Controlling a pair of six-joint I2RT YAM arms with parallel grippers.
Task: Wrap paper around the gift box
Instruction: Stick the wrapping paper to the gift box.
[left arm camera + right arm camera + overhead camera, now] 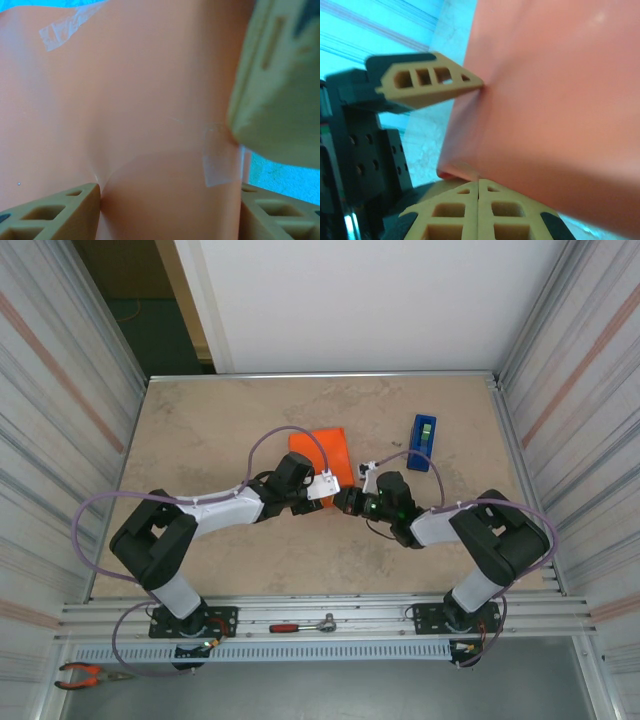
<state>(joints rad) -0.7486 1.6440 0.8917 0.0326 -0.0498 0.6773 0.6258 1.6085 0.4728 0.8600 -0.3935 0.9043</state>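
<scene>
The gift box (322,448) lies mid-table as a squarish bright orange parcel, covered by the paper (140,100). Two strips of clear tape (220,162) hold the paper. My left gripper (333,478) reaches in from the left. Its jaws (170,200) are partly closed on the parcel's edge, and the left finger (55,210) dents the paper. My right gripper (352,498) comes in from the right with its fingers (479,187) shut together, tips pressed against the parcel's lower edge (470,167). Nothing is between them. The box itself is hidden under the paper.
A blue tape dispenser (422,442) stands upright just right of the parcel. A red-handled ratchet (303,625) lies on the front rail, and orange pliers (85,674) at the lower left. Ribbed metal walls close in both sides of the beige table (200,430).
</scene>
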